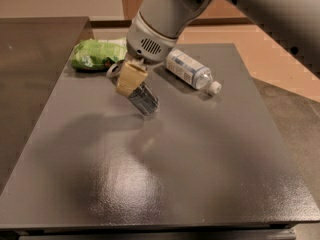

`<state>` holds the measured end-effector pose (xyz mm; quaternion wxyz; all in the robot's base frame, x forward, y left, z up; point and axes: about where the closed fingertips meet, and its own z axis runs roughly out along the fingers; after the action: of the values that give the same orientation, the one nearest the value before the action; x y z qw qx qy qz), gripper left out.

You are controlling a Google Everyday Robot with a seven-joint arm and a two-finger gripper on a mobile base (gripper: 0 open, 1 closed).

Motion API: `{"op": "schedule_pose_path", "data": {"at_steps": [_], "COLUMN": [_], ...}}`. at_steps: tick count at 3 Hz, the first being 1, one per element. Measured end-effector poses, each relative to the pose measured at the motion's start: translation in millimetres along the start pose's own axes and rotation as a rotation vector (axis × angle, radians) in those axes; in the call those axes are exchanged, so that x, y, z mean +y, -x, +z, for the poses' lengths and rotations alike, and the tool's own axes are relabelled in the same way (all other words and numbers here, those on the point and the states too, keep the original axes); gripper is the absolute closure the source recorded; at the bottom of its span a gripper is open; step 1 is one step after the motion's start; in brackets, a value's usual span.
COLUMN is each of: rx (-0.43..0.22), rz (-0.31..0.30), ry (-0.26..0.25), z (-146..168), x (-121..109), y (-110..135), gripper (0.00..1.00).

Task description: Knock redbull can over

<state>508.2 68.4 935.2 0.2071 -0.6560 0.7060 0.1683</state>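
Currently the gripper (pixel 131 78) sits low over the far-left part of the table (pixel 210 184), its tan end pressed right on the upper end of the redbull can (pixel 145 100). Clamped on it, not just leaning against it. The can is tilted hard, top toward the gripper at upper left, lower end toward the table centre. It looks not yet flat, so the knock-over reads as mid-way, not finished.

Risks, as a guess:
- If the gripper lets go at this lean, the can may rock back upright.
- As the gripper holds the can, it may get dragged or lifted rather than toppled.
- Once down, a slim round can may roll. The plastic bottle (pixel 190 70) lies on its side near, to the right, and could get bumped.
- The wide wrist is close above the green bag (pixel 96 54). A sweep to the left could shove it.

The arm (pixel 172 6) comes in from the upper right, thick and pale, angling down and to the left. Its wrist housing (pixel 149 43), with a vent grille, points down at the can, so the gripper meets the can from above and behind, not square from the side.
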Motion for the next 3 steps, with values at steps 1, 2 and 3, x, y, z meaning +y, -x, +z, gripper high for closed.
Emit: {"op": "schedule_pose_path", "data": {"at_steps": [1,2,3], "rx": [0.168,0.270,0.324], "rz": [-0.094,-0.218,-0.357], "ry": [0.024,0.018,-0.020], "z": [2.1,4.2,6.8], "x": [3.2,10.9,19.9], "y": [-20.2,-36.3,-45.3], "gripper": [1.00,1.00,1.00]}}
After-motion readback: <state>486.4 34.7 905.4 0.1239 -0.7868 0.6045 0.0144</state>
